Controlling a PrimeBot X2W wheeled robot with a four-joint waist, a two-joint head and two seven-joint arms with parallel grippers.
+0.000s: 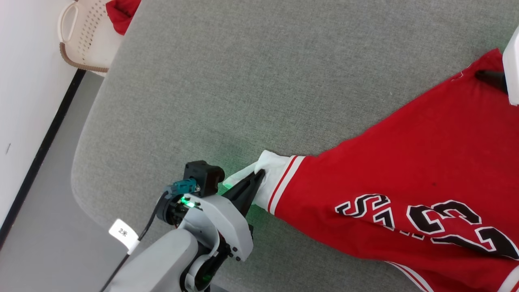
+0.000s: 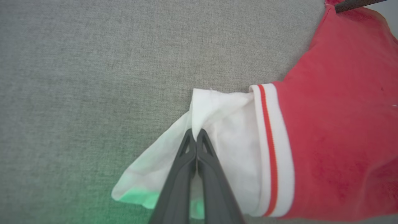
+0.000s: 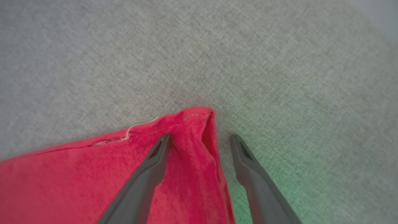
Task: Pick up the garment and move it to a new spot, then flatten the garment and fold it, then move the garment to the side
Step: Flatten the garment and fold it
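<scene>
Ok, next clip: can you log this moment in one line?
left hand: shut on garment white sleeve | right hand: open around red corner | garment: lying on grey surface, unfolded

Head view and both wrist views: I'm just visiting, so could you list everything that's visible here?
garment: one, red with a white sleeve, striped trim and black lettering; lying on the surface, right side of the head view.
grey surface: one, grey fabric; under the garment.
basket: one, cream, perforated; upper left, beyond the surface's edge.
red cloth: one, red; in the basket.
floor: grey; left of the surface, with a black strip along the white wall.
white tag: one; on the left arm's cable.
left tool: one, dark; shut on the garment's white sleeve.
right tool: one, dark; open, astride a red corner of the garment.
</scene>
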